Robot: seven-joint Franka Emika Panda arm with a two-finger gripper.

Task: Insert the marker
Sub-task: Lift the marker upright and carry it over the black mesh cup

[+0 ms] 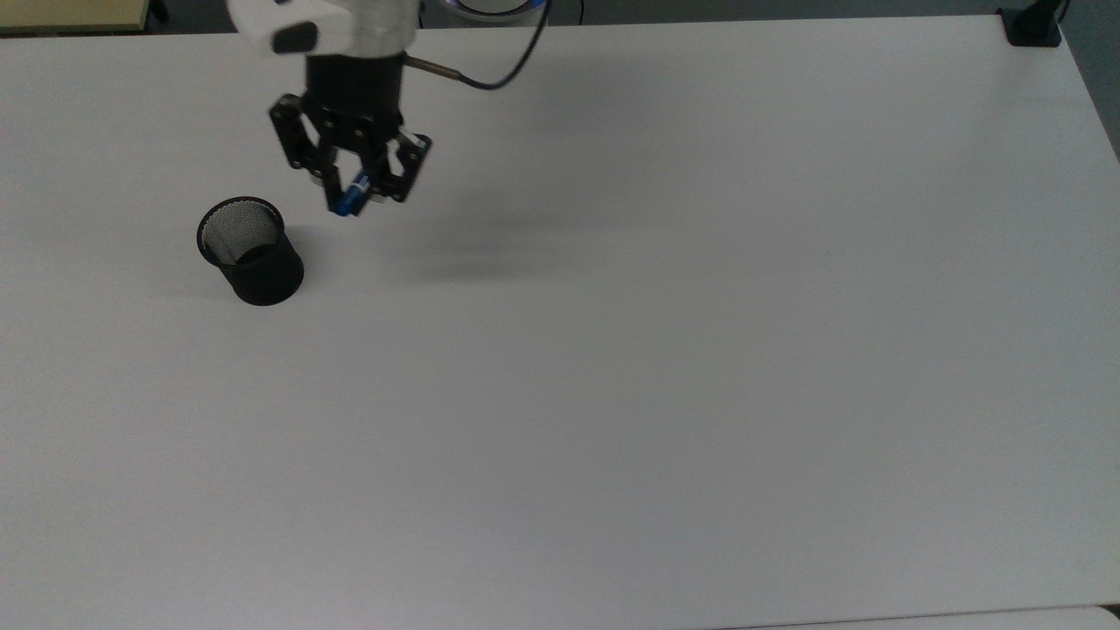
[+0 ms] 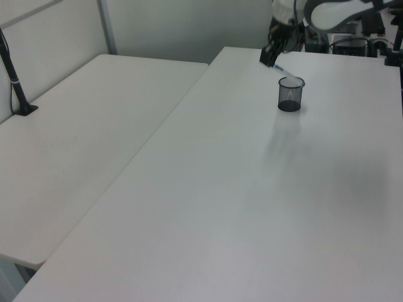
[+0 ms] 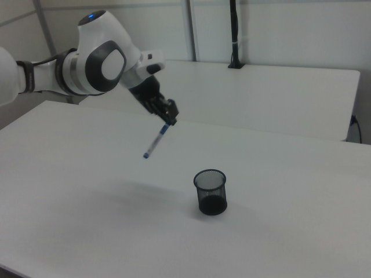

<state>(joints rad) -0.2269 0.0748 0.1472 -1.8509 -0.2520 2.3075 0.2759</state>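
Note:
My gripper (image 1: 357, 194) is shut on the marker (image 1: 352, 200), whose blue end shows between the fingers. In the right view the marker (image 3: 155, 141) hangs tilted from the gripper (image 3: 169, 120), white barrel slanting down to a blue tip, well above the table. The black mesh cup (image 1: 254, 254) stands upright on the white table (image 1: 665, 350), down and to the top view's left of the gripper. The cup (image 3: 210, 194) lies lower and to the right view's right of the marker tip. In the left view the gripper (image 2: 272, 56) sits just above and left of the cup (image 2: 290, 94).
A second white table (image 2: 82, 126) lies alongside, with a black clamped post (image 2: 16, 88) at its far edge. Another black clamp (image 1: 1032, 26) sits on the table's top right corner in the top view. The arm's cable (image 1: 490, 74) loops behind the gripper.

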